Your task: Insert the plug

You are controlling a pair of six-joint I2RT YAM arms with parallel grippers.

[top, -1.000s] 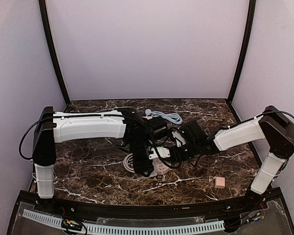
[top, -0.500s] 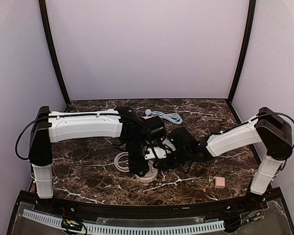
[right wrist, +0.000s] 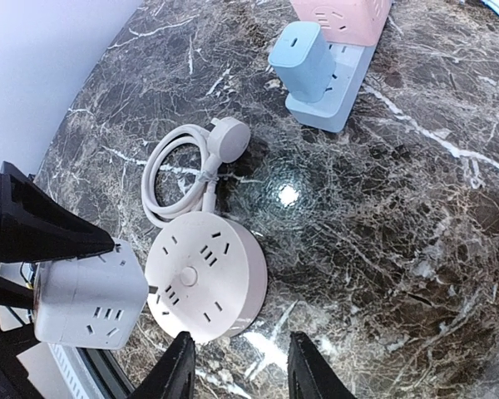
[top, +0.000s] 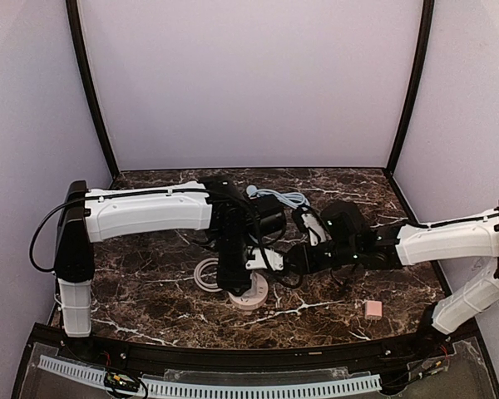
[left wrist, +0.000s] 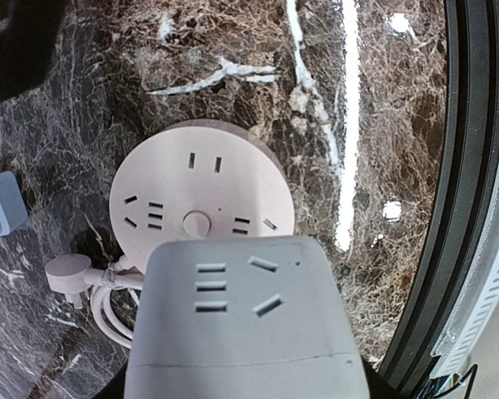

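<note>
The marble table (top: 150, 291) carries a round strip (left wrist: 201, 195), its cord (right wrist: 179, 174) coiled beside it. At the strip's rim hangs the cube plug (left wrist: 245, 324), pinched, as far as I can make out, by the left gripper (top: 234, 278). The right gripper (right wrist: 241, 374), near the strip, is spread around nothing. A blue charger (right wrist: 306, 56) stands well beyond the strip.

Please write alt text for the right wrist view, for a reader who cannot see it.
A round white socket lies on a dark marble table, its coiled cord beside it. The left fingers hold a white cube next to it; the right fingers stand open and empty at the bottom edge.
</note>
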